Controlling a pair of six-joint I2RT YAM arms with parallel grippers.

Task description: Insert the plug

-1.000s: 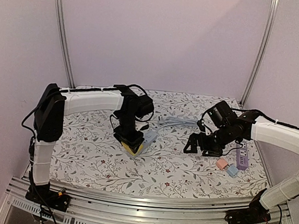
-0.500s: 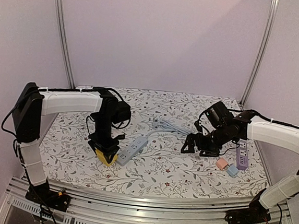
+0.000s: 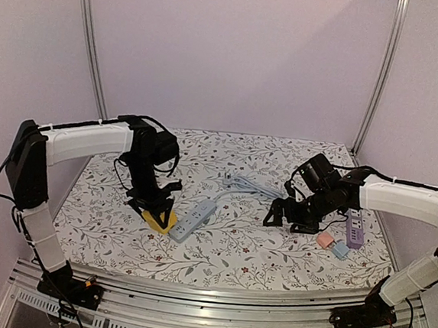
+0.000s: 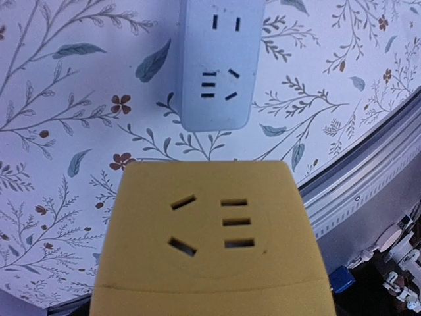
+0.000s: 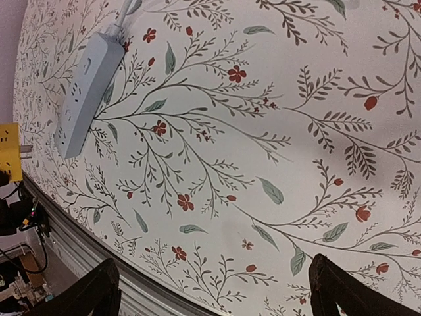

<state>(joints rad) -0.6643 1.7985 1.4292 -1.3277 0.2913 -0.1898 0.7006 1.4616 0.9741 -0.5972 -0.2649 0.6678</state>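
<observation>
Plug not yet inserted. Left gripper half closed on it, holding it low, just beside near end of strip. Prongs clear of sockets. Right gripper wide open, empty, over table. Likely 2 steps left: align prongs, push in.

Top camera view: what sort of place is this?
Probably a robot lab bench: left arm and right arm bolted to an aluminium rail, metal frame posts against bare walls, a floral table bearing a grey power strip, a yellow adapter in the left gripper.
</observation>
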